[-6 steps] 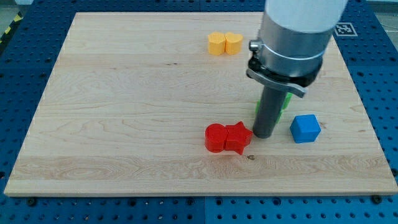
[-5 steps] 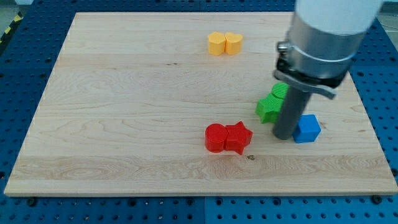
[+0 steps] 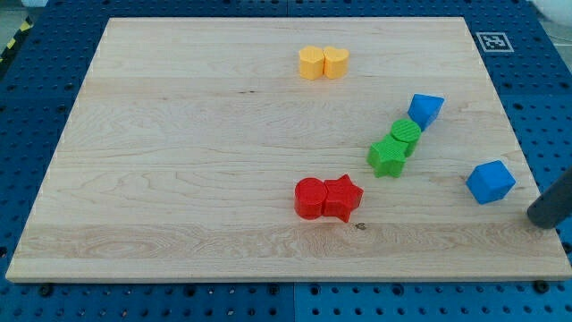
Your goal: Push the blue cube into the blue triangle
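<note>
The blue cube lies near the board's right edge. The blue triangle lies up and to the left of it, touching the upper end of the green blocks. My rod shows only at the view's right edge; my tip rests on the board just below and to the right of the blue cube, a small gap apart from it.
A green round block and a green star sit together left of the cube. A red round block and red star touch at lower centre. Two yellow blocks sit at the top. The board's right edge is close.
The rod moved from beside the red star rightward past the blue cube to the right edge. The blue cube slid right. The arm no longer hides the blue triangle.
</note>
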